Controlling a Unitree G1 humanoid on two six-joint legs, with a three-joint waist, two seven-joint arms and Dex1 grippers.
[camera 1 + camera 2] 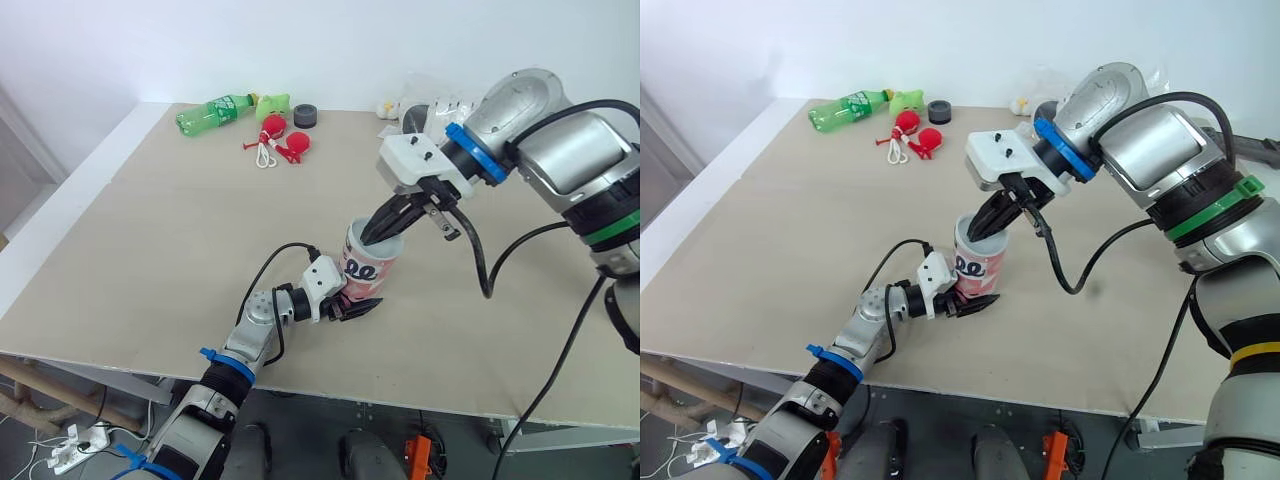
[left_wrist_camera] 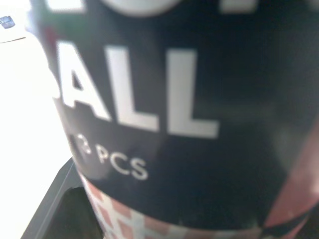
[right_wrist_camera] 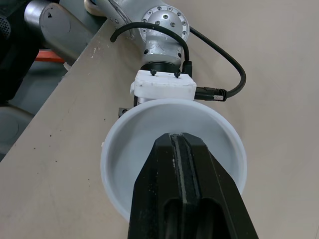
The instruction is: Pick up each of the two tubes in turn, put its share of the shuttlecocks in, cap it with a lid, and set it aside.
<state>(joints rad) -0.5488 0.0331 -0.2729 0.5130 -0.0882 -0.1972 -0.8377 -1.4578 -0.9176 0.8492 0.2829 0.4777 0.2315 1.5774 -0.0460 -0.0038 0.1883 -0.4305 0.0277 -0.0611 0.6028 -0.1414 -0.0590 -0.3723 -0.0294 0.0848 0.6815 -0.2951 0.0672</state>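
A pink and white tube point(image 1: 372, 268) with black print stands upright near the table's front edge, mouth open upward. My left gripper point(image 1: 352, 303) is shut on its lower part from the left side. Up close in the left wrist view, the tube's dark label point(image 2: 174, 99) reads "ALL" and "PCS". My right gripper point(image 1: 376, 236) comes down from the right, its fingers shut together with their tips dipped into the tube's mouth. In the right wrist view, the shut fingers point(image 3: 180, 164) sit over the tube's white inner wall point(image 3: 124, 144). I cannot see the tube's contents.
At the back of the table point(image 1: 150, 250) lie a green bottle point(image 1: 215, 110), a green toy point(image 1: 273, 102), two red pieces with a white cord point(image 1: 283, 142) and a black ring point(image 1: 305, 116). White items point(image 1: 405, 105) lie at the back right behind my right arm.
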